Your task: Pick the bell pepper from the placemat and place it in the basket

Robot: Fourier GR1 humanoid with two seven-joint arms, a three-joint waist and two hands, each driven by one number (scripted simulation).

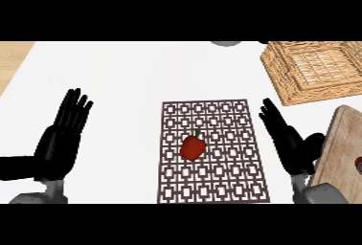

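Note:
A red bell pepper (193, 147) with a green stem lies near the middle of a dark patterned placemat (212, 115) on the white counter. The woven basket (279, 64) stands at the back right, partly cut by the view's edge. My right hand (290, 139) is open at the placemat's right edge, fingers straight, a short way right of the pepper and not touching it. Over at the left my left hand (63, 139) rests open with its fingers up, well clear of the placemat.
A wooden cutting board (343, 153) lies at the right edge beside my right hand, with a dark red thing (358, 164) on it at the view's border. A grey object (225, 43) peeks in at the back. A wooden strip (14, 60) shows at the far left.

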